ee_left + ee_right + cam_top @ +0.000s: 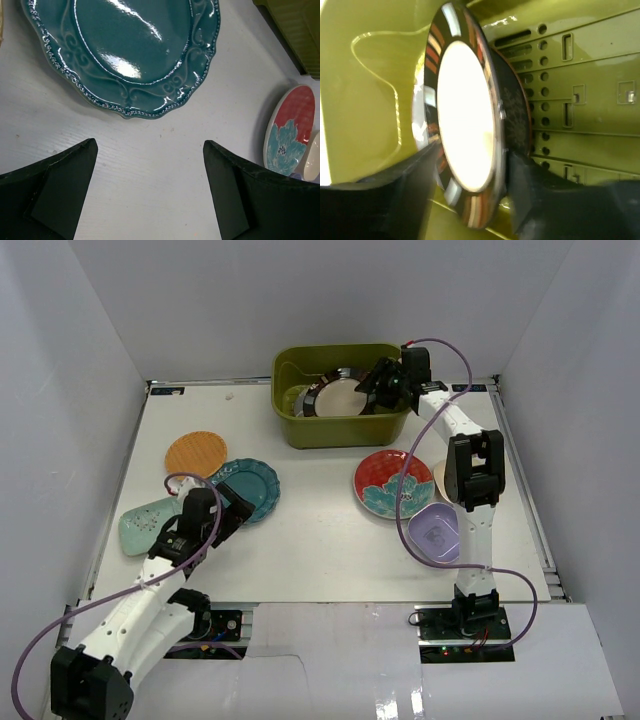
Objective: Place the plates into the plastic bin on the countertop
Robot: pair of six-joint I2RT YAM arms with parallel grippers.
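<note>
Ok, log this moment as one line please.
right gripper opening around dark-rimmed plate, tilted inside green bin | left gripper open beside teal plate

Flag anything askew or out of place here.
The dark-rimmed plate is tilted up inside the plastic bin, between the right hand's parted fingers, not lying flat. The red flower plate overlaps a cream dish. Nothing looks spilled or broken.

countertop (320,540) centre: free | plastic bin (340,430): dark-rimmed plate (338,398), right pincer (370,388) inside
</note>
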